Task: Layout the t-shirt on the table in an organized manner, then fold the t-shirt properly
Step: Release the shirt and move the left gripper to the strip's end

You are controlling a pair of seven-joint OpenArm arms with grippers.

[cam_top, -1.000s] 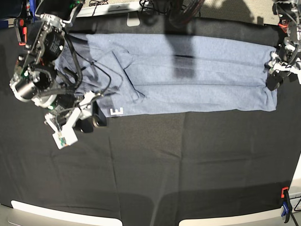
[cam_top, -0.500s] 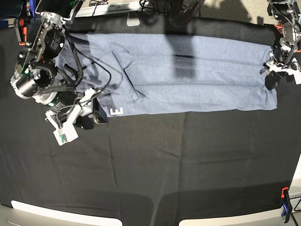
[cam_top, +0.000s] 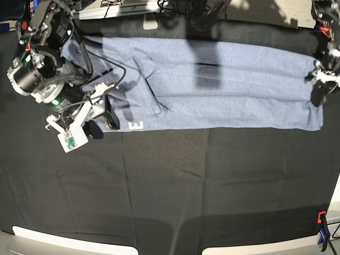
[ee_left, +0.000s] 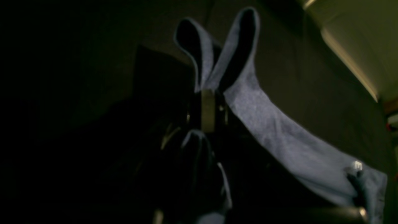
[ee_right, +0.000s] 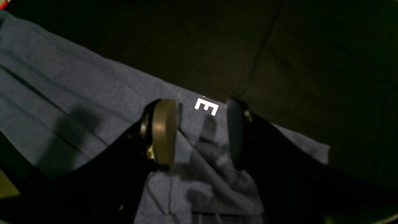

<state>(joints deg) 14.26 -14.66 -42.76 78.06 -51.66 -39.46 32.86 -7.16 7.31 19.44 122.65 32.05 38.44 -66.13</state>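
The t-shirt lies as a long blue-grey band across the far half of the table, with a white letter E at its near left corner. At the band's right end my left gripper is shut on the cloth. In the left wrist view, the left gripper pinches the t-shirt, and two loops of fabric stick out past the tips. My right gripper stands open at the left end. The right wrist view has the right gripper well above the t-shirt, holding nothing.
An orange and blue clamp grips the table's near right edge, and a red clamp sits at the far left. Pale boards line the front edge. Cables and gear lie beyond the far edge.
My left gripper shut on the shirt's right end and drew it to the right, stretching the band. The right arm shifted slightly toward the far side, still open.
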